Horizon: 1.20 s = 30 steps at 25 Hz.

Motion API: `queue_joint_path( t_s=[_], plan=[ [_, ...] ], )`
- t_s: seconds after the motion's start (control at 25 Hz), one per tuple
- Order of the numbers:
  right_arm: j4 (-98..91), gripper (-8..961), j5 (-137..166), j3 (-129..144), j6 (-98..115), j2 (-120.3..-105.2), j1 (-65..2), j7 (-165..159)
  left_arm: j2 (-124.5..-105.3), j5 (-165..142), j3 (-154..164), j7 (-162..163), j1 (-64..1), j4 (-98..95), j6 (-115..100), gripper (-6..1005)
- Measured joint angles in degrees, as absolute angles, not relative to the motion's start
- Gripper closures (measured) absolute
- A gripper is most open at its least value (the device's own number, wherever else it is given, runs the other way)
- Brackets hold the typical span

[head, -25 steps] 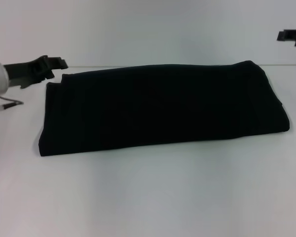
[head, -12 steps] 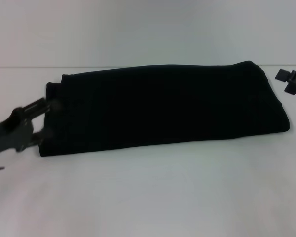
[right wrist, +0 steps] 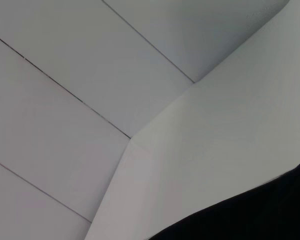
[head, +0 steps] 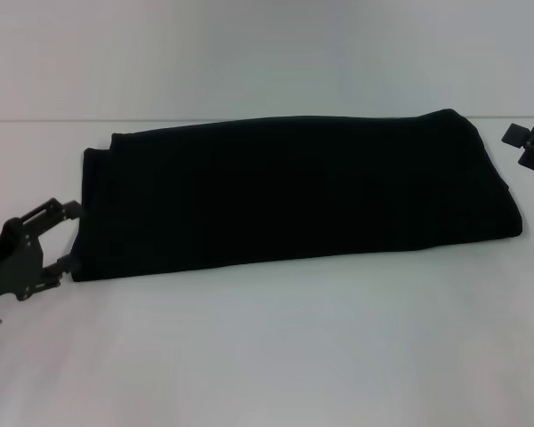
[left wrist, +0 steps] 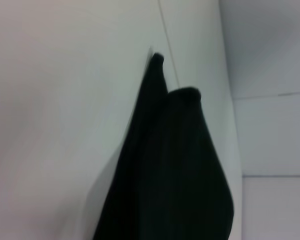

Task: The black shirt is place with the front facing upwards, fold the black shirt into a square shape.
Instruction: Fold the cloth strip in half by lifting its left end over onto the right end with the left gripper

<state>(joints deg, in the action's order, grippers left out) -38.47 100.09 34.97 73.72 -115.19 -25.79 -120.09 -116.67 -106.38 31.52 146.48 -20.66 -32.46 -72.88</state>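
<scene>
Here the work surface is a plain white table (head: 276, 347), matte and unmarked, running back to a pale wall; a thin dark line marks a seam in the table in the head view. The right wrist view shows more of the room: light panels with thin dark seams, and the table edge running across at an angle.

Count: one black shirt (head: 294, 191), two grippers.

The black shirt lies flat on the table, roughly central, already folded into a long band running from the robot's left to its right. Its left end is squared off; its right end is rounded and sits slightly farther from the robot. No lettering or label shows on the visible face. In the left wrist view the shirt (left wrist: 175, 170) appears from its end as stacked dark layers with two rounded corners against the white surface. In the right wrist view a dark corner of it (right wrist: 250, 215) fills one edge of the picture.

The left gripper (head: 69, 236) sits low at the shirt's left end. Its two fingers are spread apart, one at the upper part of that edge and one at the near corner, both right at the cloth; contact cannot be told.

The right gripper (head: 527, 147) is just beyond the shirt's right end, near it but apart from it. Its fingers are apart.
</scene>
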Motion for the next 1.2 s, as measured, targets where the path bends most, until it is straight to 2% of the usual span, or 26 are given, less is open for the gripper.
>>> queue_joint_path(
  t_s=[0.2,0.48,0.88,1.2],
  plan=[
    [-37.69,136,100.13,34.4,73.16,-115.37,-25.94,-119.65,-117.06,-106.78,31.35,145.77,-22.73,-30.77,-68.91,50],
    [-36.46,135,100.07,34.15,73.01,-114.97,-25.91,-119.62,-116.4,-109.11,32.55,145.49,-24.53,-27.55,-64.35,51],
    [-36.39,135,100.01,33.49,73.02,-114.89,-25.77,-119.62,-115.48,-109.65,32.0,149.38,-20.83,-30.43,-71.74,51],
    [-36.39,135,100.14,33.22,72.39,-115.03,-25.93,-119.62,-115.76,-109.83,32.29,150.41,-20.76,-29.25,-69.98,51]
  ],
)
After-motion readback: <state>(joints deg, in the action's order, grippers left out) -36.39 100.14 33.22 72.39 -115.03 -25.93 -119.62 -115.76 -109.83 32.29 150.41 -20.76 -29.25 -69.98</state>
